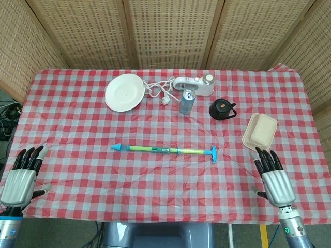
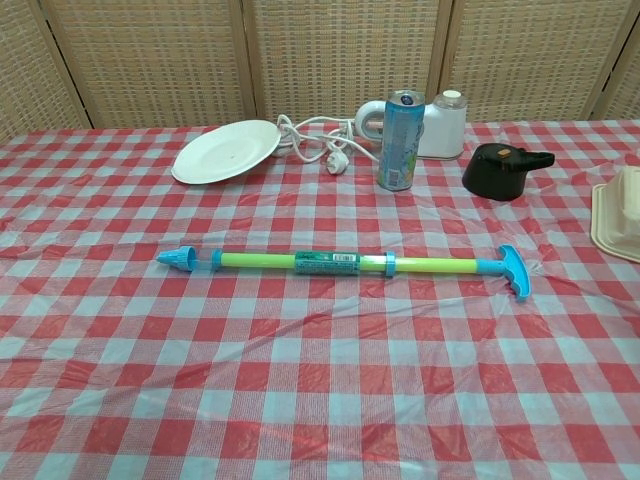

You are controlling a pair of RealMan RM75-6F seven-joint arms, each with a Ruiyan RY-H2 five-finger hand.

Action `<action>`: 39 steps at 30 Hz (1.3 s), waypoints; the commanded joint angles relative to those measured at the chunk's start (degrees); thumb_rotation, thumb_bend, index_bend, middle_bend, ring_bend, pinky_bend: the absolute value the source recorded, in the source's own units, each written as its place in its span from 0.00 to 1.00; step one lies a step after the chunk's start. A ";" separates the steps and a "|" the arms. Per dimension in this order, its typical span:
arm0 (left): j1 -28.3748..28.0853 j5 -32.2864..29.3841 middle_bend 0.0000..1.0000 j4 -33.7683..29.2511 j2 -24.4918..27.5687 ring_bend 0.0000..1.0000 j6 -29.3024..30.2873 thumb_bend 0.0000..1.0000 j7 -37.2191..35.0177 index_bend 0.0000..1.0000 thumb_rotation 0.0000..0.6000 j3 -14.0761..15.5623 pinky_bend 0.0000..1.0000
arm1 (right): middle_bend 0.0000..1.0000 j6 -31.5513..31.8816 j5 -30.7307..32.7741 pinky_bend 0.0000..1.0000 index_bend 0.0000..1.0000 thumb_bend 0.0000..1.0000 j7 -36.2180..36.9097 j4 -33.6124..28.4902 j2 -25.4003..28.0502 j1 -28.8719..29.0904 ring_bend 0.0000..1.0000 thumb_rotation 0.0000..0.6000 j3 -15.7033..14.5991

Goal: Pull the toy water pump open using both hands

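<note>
the toy water pump (image 1: 166, 150) lies flat across the middle of the bench (image 1: 77, 129), nozzle toward the robot's left, t-handle toward its right, so each end faces one hand. left hand (image 1: 21, 178) and right hand (image 1: 273, 178) rest at the near corners, fingers extended, holding nothing, well apart from the pump. only the head view shows the hands; the chest view shows the pump's label and collars.

The toy water pump (image 2: 345, 263) lay across the checked surface (image 2: 300, 400), with a drink can (image 2: 401, 140) and white plate (image 2: 225, 150) behind it.
</note>
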 commanded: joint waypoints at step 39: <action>-1.80 -6.03 0.00 1.44 0.69 0.00 -3.29 0.07 -4.56 0.00 1.00 -3.02 0.00 | 0.97 -20.64 25.22 0.53 0.47 0.46 -30.16 3.13 -24.22 20.86 0.97 1.00 14.05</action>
